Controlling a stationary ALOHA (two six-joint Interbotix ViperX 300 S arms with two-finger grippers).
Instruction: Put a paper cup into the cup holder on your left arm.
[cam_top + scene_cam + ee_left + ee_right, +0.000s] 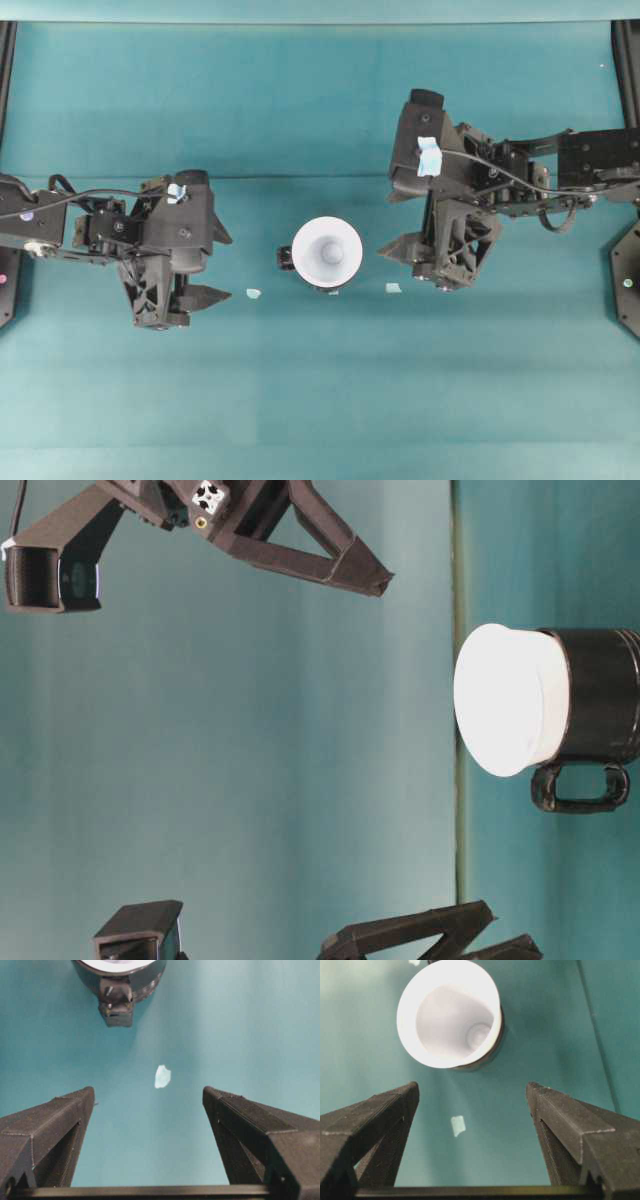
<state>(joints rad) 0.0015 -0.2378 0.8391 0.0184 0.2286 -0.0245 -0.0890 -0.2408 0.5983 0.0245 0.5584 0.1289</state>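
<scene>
The paper cup (327, 251) sits nested in the cup holder (288, 259) at the middle of the teal table (320, 400) — only the holder's dark rim and small handle show past the white rim. The left gripper (222, 268) and right gripper (392, 222) flank it, jaws spread, both apart from the cup. A pale tape scrap (253, 294) lies beside each gripper — the other scrap (393, 288) on the right.

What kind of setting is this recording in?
Likely a lab robot workcell: a teal-covered table, two open black grippers, left and right, facing a paper cup seated in a black cup holder.
</scene>
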